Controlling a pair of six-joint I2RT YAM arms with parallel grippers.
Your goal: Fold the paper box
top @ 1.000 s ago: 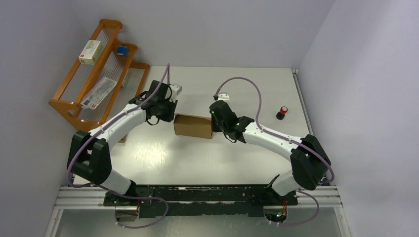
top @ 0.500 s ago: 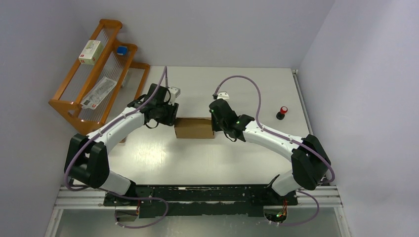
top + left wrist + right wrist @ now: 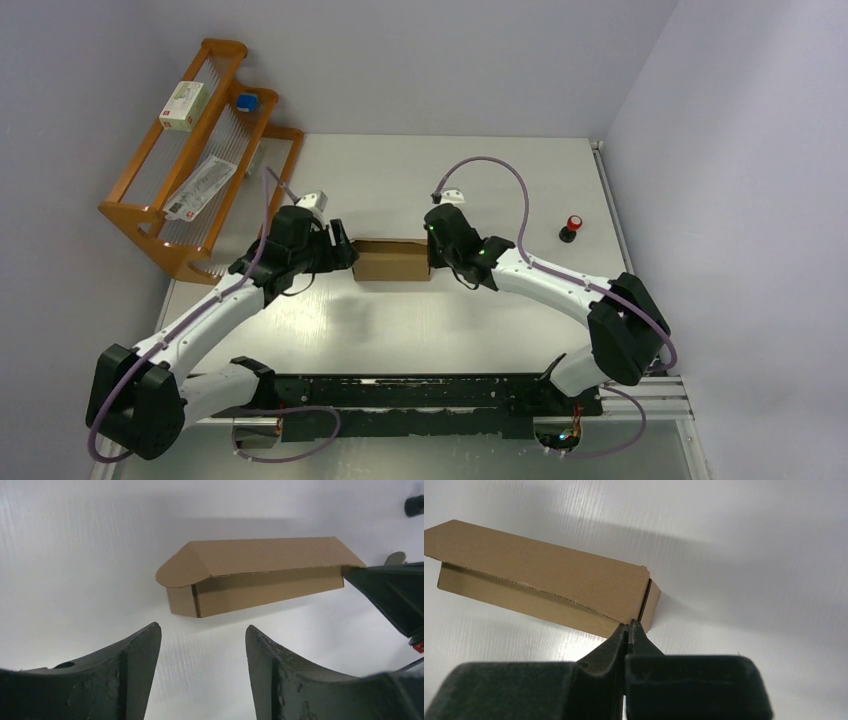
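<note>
The paper box (image 3: 392, 260) is a small brown cardboard box, its lid not shut down, lying on the white table between the arms. In the left wrist view it (image 3: 260, 575) lies ahead with a rounded flap folded over its left end. My left gripper (image 3: 202, 630) is open and empty, a short way off that end (image 3: 342, 254). My right gripper (image 3: 631, 624) is shut, its tips touching the lid's serrated edge at the box's right end (image 3: 432, 256). The right gripper's finger (image 3: 390, 595) shows against the box in the left wrist view.
A wooden rack (image 3: 130, 205) stands at the far left, holding a white box with a label (image 3: 185, 103), a blue item (image 3: 246, 101) and a flat packet (image 3: 200, 188). A red-topped black button (image 3: 571, 228) sits on the table to the right. Grey walls enclose the table.
My left arm has swung back and nearer, and its gripper has come off the box's left end. The box has squared up slightly. The right gripper stays at the right end.
</note>
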